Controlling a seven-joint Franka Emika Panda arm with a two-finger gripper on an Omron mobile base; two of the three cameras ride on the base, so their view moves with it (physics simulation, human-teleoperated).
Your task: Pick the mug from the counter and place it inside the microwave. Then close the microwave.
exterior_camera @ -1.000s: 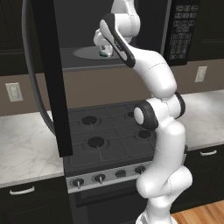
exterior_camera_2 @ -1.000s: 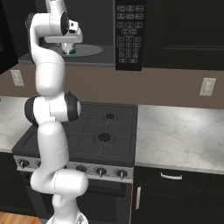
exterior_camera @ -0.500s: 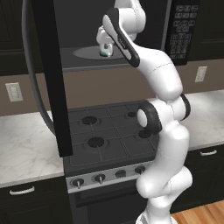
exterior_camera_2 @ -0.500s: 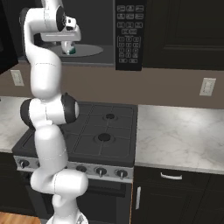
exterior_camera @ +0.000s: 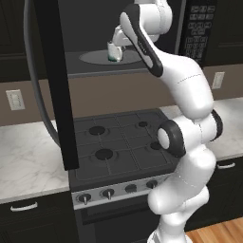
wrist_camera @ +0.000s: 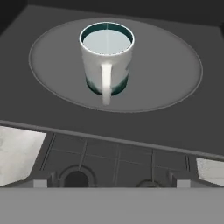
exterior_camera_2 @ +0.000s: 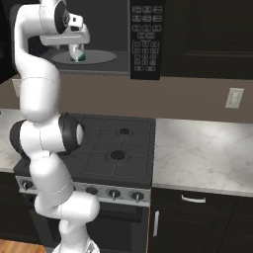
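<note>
A: Near end first, what's there?

B: Counter (exterior_camera_2: 207,153), marbled slab, either side of the black stovetop (exterior_camera: 118,152). Knobs along the stove front. Black drawers with silver handles below the slab.

A: Arm?

B: Rises over the stove and reaches up to the microwave (exterior_camera_2: 143,39) opening. Gripper (exterior_camera: 116,50) sits at the cavity mouth, just beside the mug (wrist_camera: 106,54).

A: Jaws?

B: Apart, wide. Nothing between them. In the hand view the mug stands free ahead of the fingers, not touched.

A: Mug location, exactly?

B: Inside the microwave, upright on the round grey turntable (wrist_camera: 175,70). Sits left of the plate's centre in the hand view, handle facing the camera. Teal rim and interior visible, teal band at the base.

A: Door?

B: Microwave door (exterior_camera: 54,80) wide open, swung out to the left in the left base view, seen edge-on with the curved grey handle on its outer side. Keypad on the right of the cavity.

A: Behind that?

B: Brown backsplash with wall outlets, dark cabinets above.
</note>
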